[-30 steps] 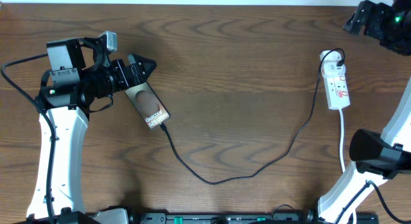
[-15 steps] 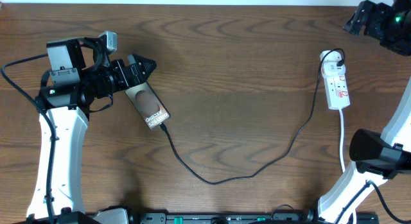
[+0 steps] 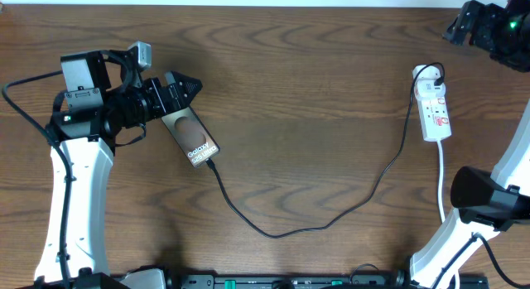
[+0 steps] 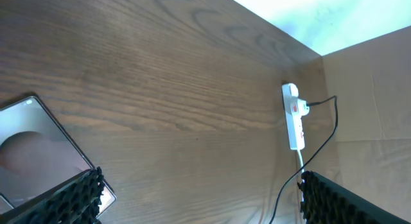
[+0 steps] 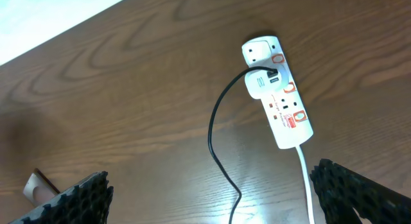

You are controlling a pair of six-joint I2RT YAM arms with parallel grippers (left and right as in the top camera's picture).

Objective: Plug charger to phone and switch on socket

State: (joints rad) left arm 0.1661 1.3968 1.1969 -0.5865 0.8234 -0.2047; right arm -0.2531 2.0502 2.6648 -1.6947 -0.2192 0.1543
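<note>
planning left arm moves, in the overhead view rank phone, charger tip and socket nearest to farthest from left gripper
1. phone, right beside the left gripper
2. charger tip, at the phone's lower end
3. socket, far right side

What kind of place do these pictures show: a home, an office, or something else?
Probably a robotics lab or test bench. Two white robot arms stand at a wooden table, cardboard sheeting lies past its edge, and a phone and a power strip are laid out.
</note>
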